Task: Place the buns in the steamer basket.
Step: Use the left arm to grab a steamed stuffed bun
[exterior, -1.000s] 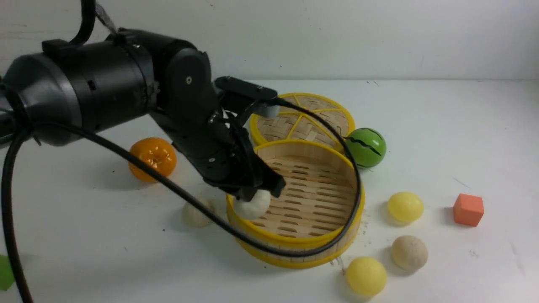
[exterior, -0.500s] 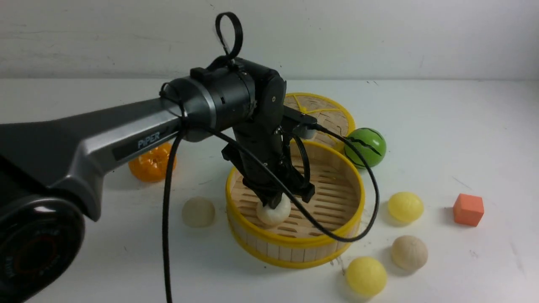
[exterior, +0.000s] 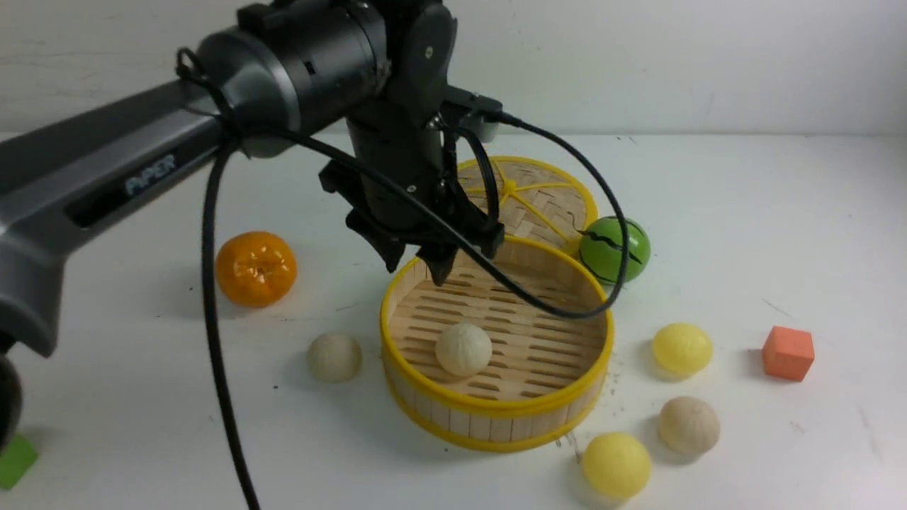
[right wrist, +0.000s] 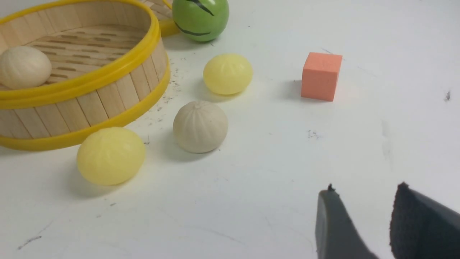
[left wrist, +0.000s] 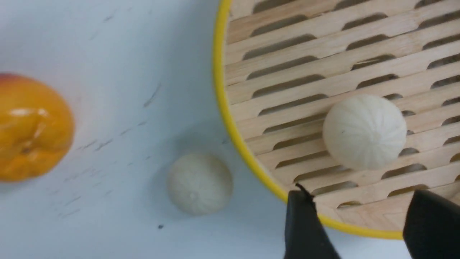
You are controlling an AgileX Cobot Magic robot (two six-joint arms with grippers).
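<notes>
The steamer basket (exterior: pixel 496 409) stands mid-table. One off-white bun (exterior: pixel 463 349) lies on its slotted floor, near the left front. My left gripper (exterior: pixel 414 263) hangs open and empty above the basket's far left rim; in the left wrist view (left wrist: pixel 363 201) the bun (left wrist: pixel 364 131) lies apart from its fingers. A beige bun (exterior: pixel 334 357) sits just left of the basket. Right of it lie a yellow bun (exterior: pixel 682 348), a beige bun (exterior: pixel 688 425) and a second yellow bun (exterior: pixel 616 464). My right gripper (right wrist: pixel 363 194) is open and empty over bare table, well away from the beige bun (right wrist: pixel 200 126).
An orange (exterior: pixel 256 268) sits left of the basket. The woven lid (exterior: pixel 538 198) lies behind it, with a green striped ball (exterior: pixel 615 248) beside it. An orange cube (exterior: pixel 788 353) is at the right. A green piece (exterior: pixel 14 460) shows at the front left edge.
My left gripper carried the off-white bun over the rim, let it go on the basket floor, then opened and rose up and back. The other buns have not moved.
</notes>
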